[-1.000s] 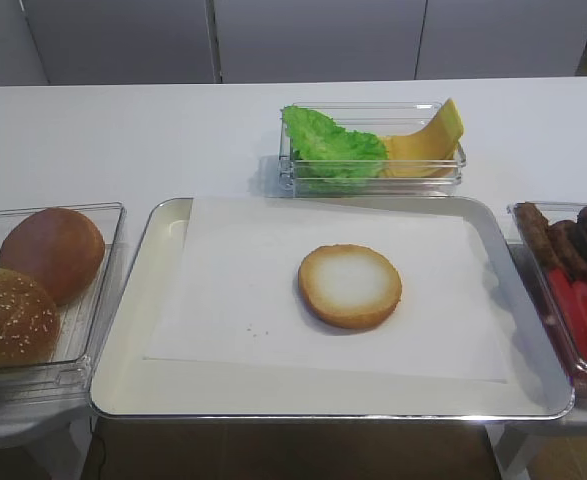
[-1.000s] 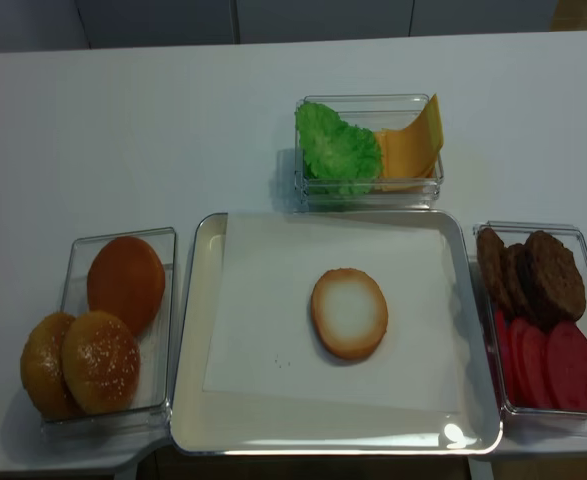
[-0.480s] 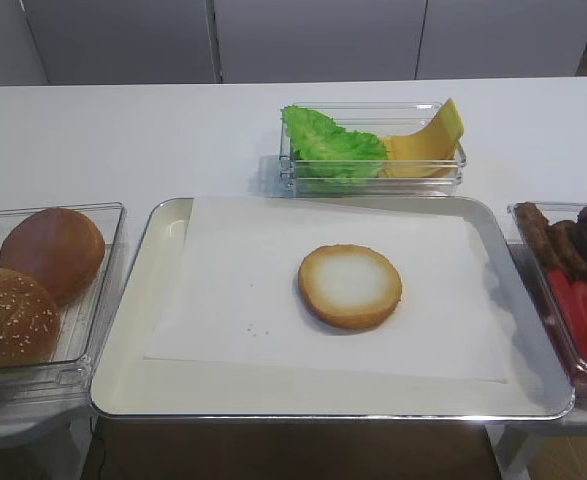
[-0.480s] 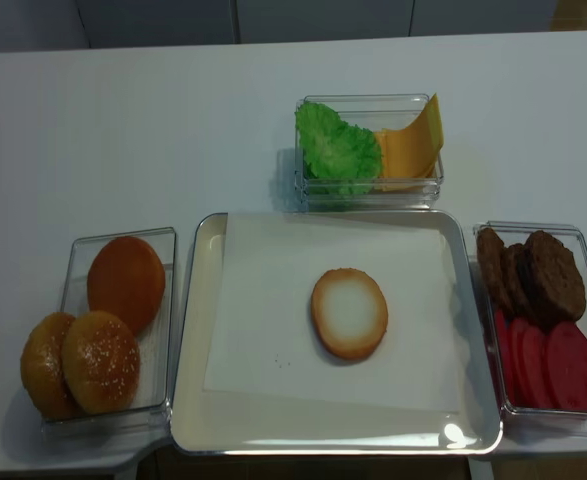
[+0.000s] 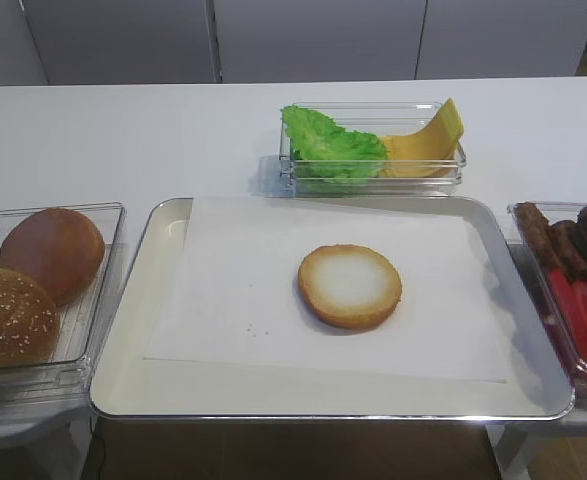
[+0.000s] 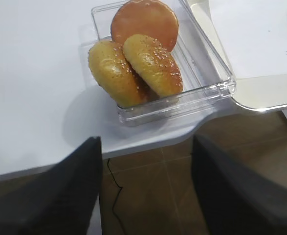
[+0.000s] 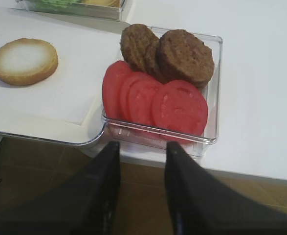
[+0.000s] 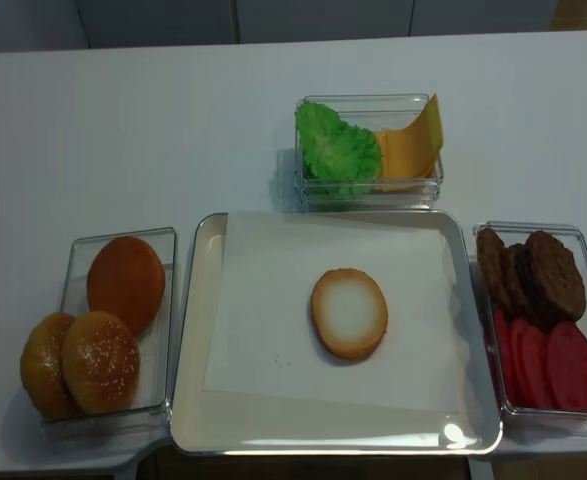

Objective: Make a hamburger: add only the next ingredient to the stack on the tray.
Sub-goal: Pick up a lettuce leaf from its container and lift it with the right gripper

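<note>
We see nothing changed since earlier: the lettuce leaf (image 8: 337,150) still lies in its tub (image 8: 369,195) at upper centre, bun half (image 8: 349,313) mid-tray (image 8: 195,330). Right gripper (image 7: 141,155) and left gripper (image 6: 145,152) hang apart, empty.

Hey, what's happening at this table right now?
A burger is being built, and it has barely started. Only a bun half lies on the paper in the metal tray. The lettuce leaf, which goes on next, sits in the clear tub behind the tray, beside the cheese slice. Neither hand is handling anything: the right hand hangs open near the tomato slices and patties, the left hand open near the whole buns.
</note>
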